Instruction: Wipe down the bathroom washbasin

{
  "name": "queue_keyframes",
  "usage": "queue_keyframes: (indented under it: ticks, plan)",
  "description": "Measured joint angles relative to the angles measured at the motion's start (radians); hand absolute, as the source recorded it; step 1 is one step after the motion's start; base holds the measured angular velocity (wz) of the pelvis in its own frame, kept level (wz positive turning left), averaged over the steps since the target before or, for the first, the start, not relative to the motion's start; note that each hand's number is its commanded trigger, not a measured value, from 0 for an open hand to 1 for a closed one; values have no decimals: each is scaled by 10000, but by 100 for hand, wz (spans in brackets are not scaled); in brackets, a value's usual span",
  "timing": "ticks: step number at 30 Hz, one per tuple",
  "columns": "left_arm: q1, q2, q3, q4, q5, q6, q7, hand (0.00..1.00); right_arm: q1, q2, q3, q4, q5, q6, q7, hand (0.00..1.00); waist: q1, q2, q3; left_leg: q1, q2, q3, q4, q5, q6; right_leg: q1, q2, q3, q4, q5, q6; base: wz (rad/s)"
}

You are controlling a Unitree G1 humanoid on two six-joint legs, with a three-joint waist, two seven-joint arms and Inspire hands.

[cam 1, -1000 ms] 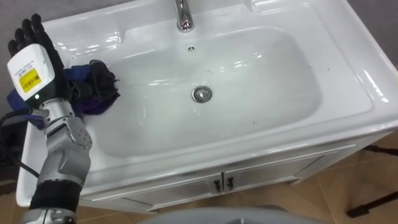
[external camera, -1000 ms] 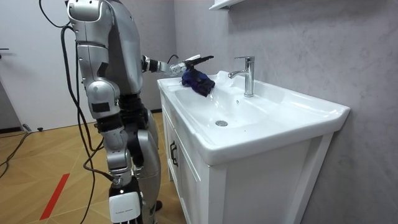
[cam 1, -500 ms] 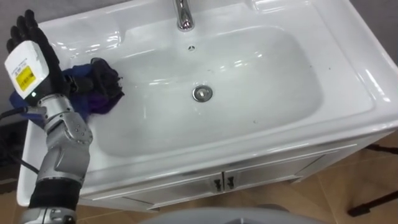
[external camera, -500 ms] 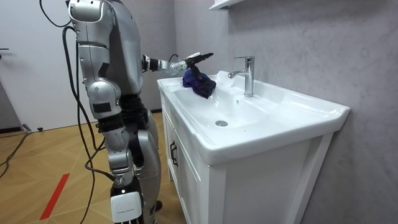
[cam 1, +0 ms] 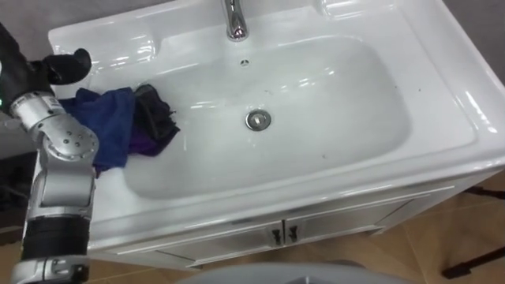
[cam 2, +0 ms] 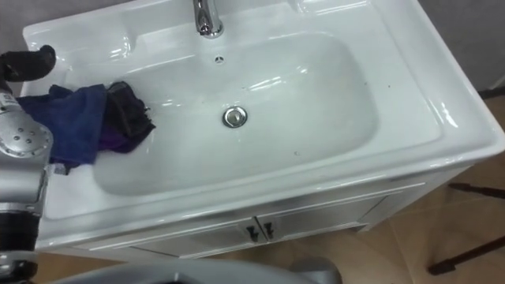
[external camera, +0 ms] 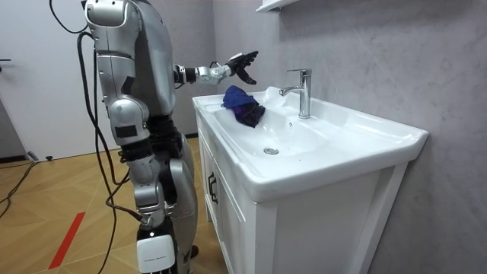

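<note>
Mostly cut off at 9 o'clock, left hand [cam 1: 67, 65] is hovering, fingers spread, above cloth [cam 1: 110, 118] lying crumpled over basin [cam 1: 339, 95] rim.

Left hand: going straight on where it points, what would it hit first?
The left hand would probably meet the grey wall behind the basin, passing above the cloth; depth is unclear.

A crumpled blue and dark cloth [cam 1: 122, 125] lies on the white basin's [cam 1: 339, 91] left slope.
</note>
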Motion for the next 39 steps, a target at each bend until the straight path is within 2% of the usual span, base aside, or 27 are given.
queue_keyframes:
  ticks: [5,7,11,15,17,19,21,22,23,25,28,31,34,35,38,39]
  plan:
    - [-335,812,356,-6,16,1,189,0,27,-58,-355,-151,4,10,11,0,33,26,-28,-4,0,-30,-1,-9,-6,-2,5,21,0,0,-1,0]
    - [-407,959,477,-23,13,0,322,0,132,-85,-353,-149,2,10,13,0,90,68,-62,15,-1,-45,1,-8,-6,21,3,28,12,0,-1,0]
    - [-520,961,864,-24,141,5,392,0,308,-93,-520,-140,-20,21,71,0,249,134,-88,32,-1,-66,18,-7,-6,29,1,20,35,-2,-4,0]
    - [-514,987,1150,-14,-29,49,383,0,437,-119,-671,-121,-46,46,99,0,459,203,-56,12,-10,-83,25,-8,-5,85,-10,-19,32,-2,-4,2]
    - [-450,1011,1259,81,-102,93,378,0,495,-160,-673,-126,-67,133,55,0,605,307,-16,2,-27,-193,31,-22,-1,119,-14,-46,-2,-4,-1,7]
    - [-388,1046,1432,388,-97,137,373,0,575,-177,-673,-144,-153,128,-10,0,703,416,-40,-13,-35,-273,41,-24,-2,142,-18,-105,-1,-20,-4,12]
    - [-160,1087,1712,622,-91,147,371,0,641,-188,-702,-157,-317,125,-19,0,818,509,-98,-9,-37,-324,43,-22,-5,147,-19,-145,24,-59,-16,7]
    - [-38,1195,1907,957,-95,139,371,0,695,-197,-801,-208,-398,124,-16,0,906,544,-119,-2,-38,-320,37,-20,-9,143,-21,-173,51,-89,-23,6]
    - [33,1357,2043,1442,-101,156,371,0,805,-222,-885,-348,-436,125,-13,0,1017,558,-129,5,-40,-332,39,-19,-11,140,-29,-198,86,-126,-30,7]
    - [308,1428,2385,1940,-90,183,379,0,874,-271,-972,-424,-440,118,-16,0,1051,568,-138,6,-86,-447,40,-18,-11,144,-86,-319,203,-230,-17,15]
    - [1438,1562,2787,2488,-78,193,340,0,991,-292,-1040,-710,-443,99,-8,0,1239,558,-152,-5,-96,-543,43,-26,-22,116,-107,-396,263,-317,-27,9]
    - [2181,1561,3089,3077,-86,216,337,0,1201,-295,-1069,-862,-739,107,4,0,1591,508,-187,-43,-114,-697,76,-26,-24,86,-138,-598,230,-341,-34,19]
    - [2789,1560,3405,3425,-126,247,343,0,1393,-350,-1082,-1089,-886,129,13,0,1754,421,-175,-69,-171,-941,82,-27,-24,197,-187,-844,152,-379,6,24]
    - [2846,1556,3506,3589,-178,248,355,0,1489,-363,-1082,-1210,-889,129,22,0,1912,376,-183,-53,-186,-986,75,-27,-23,223,-206,-891,163,-392,10,14]
    - [3042,1478,3597,4608,-173,224,527,0,1433,-377,-1061,-1283,-1109,116,132,0,2025,311,-150,-74,-213,-1071,52,-27,-22,225,-233,-955,180,-418,24,8]
    - [3084,1430,3590,4873,-200,232,553,0,1408,-379,-1034,-1279,-1103,124,138,0,2035,332,-165,-83,-218,-1086,54,-28,-21,223,-234,-952,182,-418,24,0]
